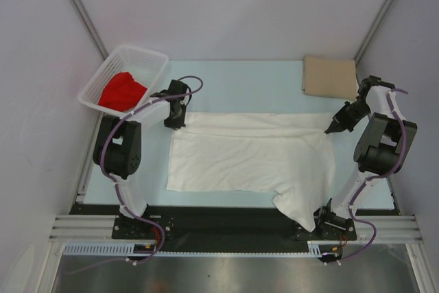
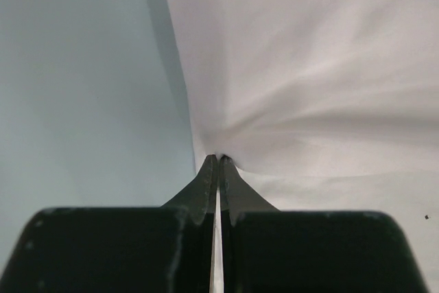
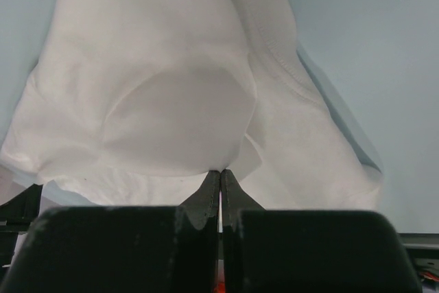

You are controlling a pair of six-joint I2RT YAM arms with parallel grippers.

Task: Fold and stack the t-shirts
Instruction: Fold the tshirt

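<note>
The white t-shirt [image 1: 250,152] lies spread across the middle of the pale blue table, its near right part hanging over the front edge. My left gripper [image 1: 174,123] is shut on the shirt's far left corner; in the left wrist view the white t-shirt [image 2: 309,80] bunches at the left gripper [image 2: 219,159]. At the far right corner my right gripper [image 1: 330,130] is shut on the cloth, and the right wrist view shows the white t-shirt [image 3: 171,87] pinched at the right gripper [image 3: 221,171]. A folded tan t-shirt [image 1: 330,77] lies at the back right. The red t-shirt [image 1: 122,91] sits crumpled in the basket.
A white plastic lattice basket [image 1: 147,60] stands at the back left corner, tilted against the wall. Grey enclosure walls close in on both sides and behind. A black rail [image 1: 226,221] runs along the table's near edge between the arm bases.
</note>
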